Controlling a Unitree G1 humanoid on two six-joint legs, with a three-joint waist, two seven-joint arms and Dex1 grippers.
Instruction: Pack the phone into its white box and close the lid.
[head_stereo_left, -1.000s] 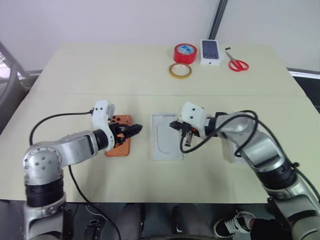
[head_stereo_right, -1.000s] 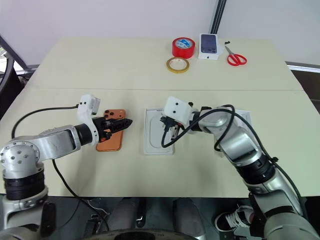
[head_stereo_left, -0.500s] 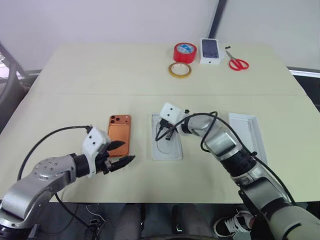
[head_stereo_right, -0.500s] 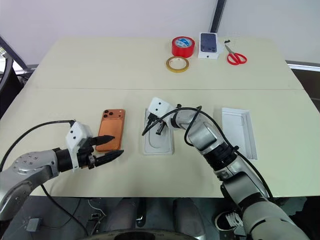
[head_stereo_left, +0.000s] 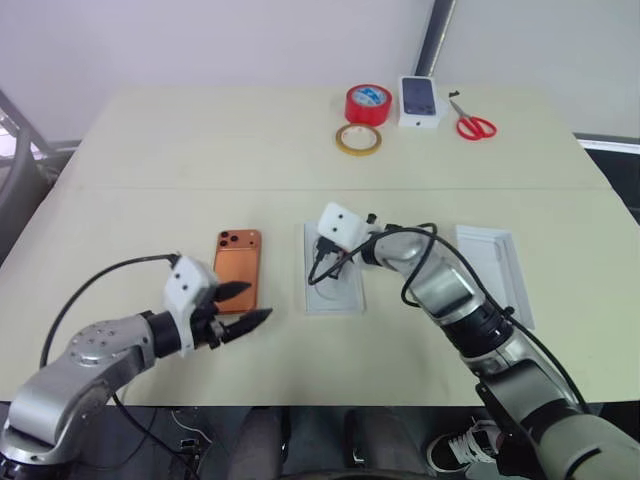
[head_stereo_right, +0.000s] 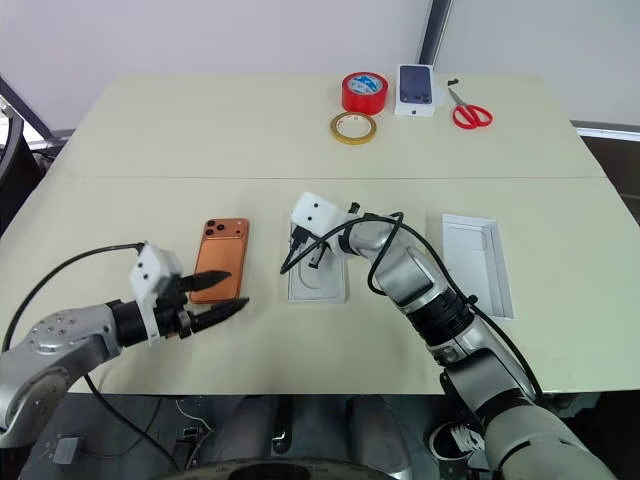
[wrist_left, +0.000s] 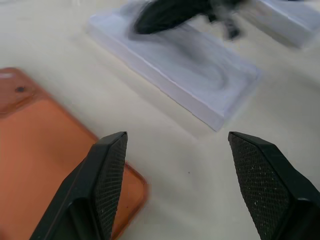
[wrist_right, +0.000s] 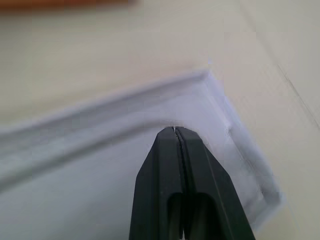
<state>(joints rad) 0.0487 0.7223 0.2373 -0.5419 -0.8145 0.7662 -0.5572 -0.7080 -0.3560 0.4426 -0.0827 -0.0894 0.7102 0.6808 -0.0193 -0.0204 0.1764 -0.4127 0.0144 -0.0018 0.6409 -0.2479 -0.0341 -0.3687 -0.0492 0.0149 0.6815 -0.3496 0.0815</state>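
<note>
The phone (head_stereo_left: 238, 270) is seen lying flat on the table (head_stereo_left: 200, 150), camera end away from the robot. The left gripper (head_stereo_left: 243, 310) is held wide apart, empty, beside its near corner. The right gripper (wrist_right: 177, 137) (fingers pressed together) is poised over the white insert (head_stereo_left: 334, 290).

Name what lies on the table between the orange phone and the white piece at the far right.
In the head views, between phone and lid lies the white box, right tool above it.
</note>
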